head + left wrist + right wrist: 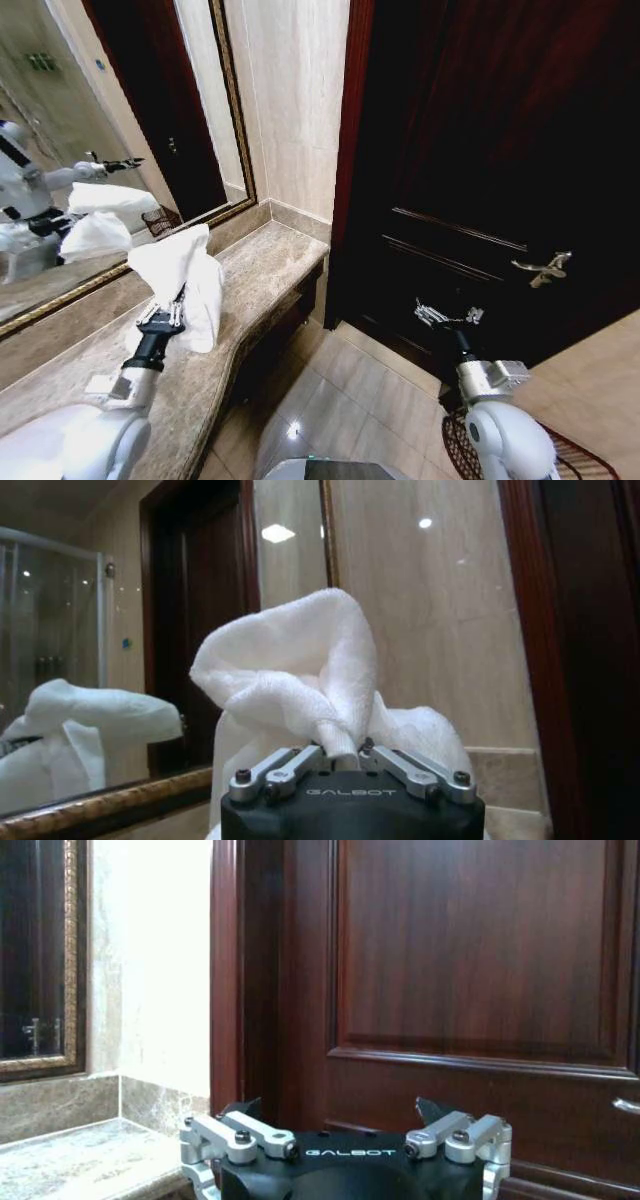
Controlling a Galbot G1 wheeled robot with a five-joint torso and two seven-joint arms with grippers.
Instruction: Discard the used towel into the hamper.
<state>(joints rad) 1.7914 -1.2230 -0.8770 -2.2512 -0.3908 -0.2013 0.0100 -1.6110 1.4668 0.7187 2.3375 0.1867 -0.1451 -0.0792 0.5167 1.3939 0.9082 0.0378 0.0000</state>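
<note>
above the worktop (250,280): white towel (185,275) lifted, bunched, not yet discarded
left gripper (165,318): fingers pinched on a fold at the towel's lower edge; cloth stands up beyond them
right gripper (448,316): fingers spread wide, empty, before the dark door (480,150)
left to do: carry and drop into hamper (560,455), on the floor at the robot's right

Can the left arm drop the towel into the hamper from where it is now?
Probably not yet. The left gripper holds the towel above the counter, while the hamper sits on the floor by the right arm, so it must swing across.
</note>
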